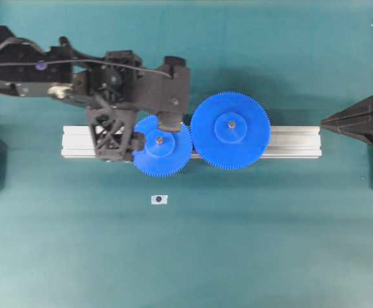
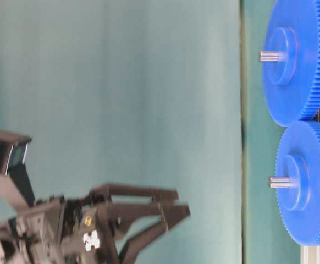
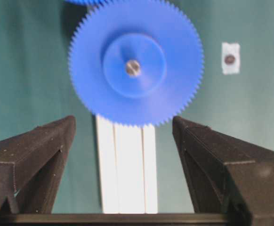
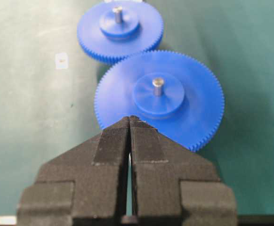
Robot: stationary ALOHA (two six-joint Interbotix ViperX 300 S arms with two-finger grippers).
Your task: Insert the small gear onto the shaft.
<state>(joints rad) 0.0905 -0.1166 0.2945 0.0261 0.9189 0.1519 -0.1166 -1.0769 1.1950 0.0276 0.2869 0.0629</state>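
Note:
The small gear (image 1: pixel 167 154) is blue and sits on its shaft (image 1: pixel 159 139) on the aluminium rail (image 1: pixel 295 141), its teeth meeting the larger blue gear (image 1: pixel 230 130). It also shows in the left wrist view (image 3: pixel 136 63) and the right wrist view (image 4: pixel 120 30). My left gripper (image 1: pixel 154 134) is open and empty, over the gear's left part. The table-level view shows the left gripper (image 2: pixel 179 212) raised clear of the small gear (image 2: pixel 308 181). In the left wrist view its fingertips (image 3: pixel 68 125) stand apart on either side of the rail. My right gripper (image 1: pixel 324 122) is shut and empty at the rail's right end.
The larger gear (image 4: pixel 159 101) sits on its own shaft just ahead of the shut right gripper (image 4: pixel 129 120). A small white tag with a dark dot (image 1: pixel 159 199) lies on the green mat in front of the rail. Black arm bases stand at both sides.

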